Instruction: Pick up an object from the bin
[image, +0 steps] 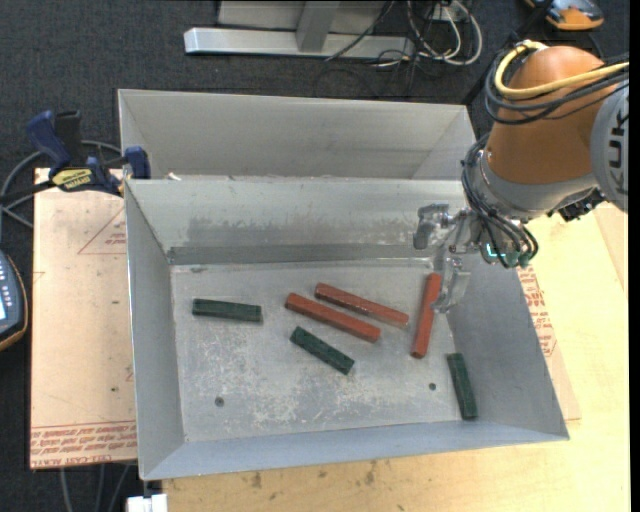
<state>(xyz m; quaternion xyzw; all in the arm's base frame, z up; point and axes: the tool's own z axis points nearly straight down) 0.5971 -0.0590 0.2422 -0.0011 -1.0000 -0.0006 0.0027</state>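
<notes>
The bin (300, 425) contains six loose bars, all lying flat on its floor, and none is stacked on another. The reference item is the red-brown bar (424, 320), which lies with one end toward the rear wall. Two further red-brown bars (362, 304) (332, 317) lie side by side to its left, close together. One dark green bar (322, 351) lies below that pair, and a second (227, 311) lies well apart, far to the left. A third dark green bar (461, 385) lies just below and to the right of the reference bar. The reference bar has clear floor along both long sides, so it is judged the most accessible candidate for a pick. The tool (450, 288) is positioned at the rear end of the reference bar, just to its right. Whether the tool is open, closed or gripping cannot be told, nor whether it touches the bar. The bar is not lifted. The arm enters from the right of the reference bar. Its orange-covered wrist (545, 120) sits above the bin's right rear corner, and the tool points down into the bin.
</notes>
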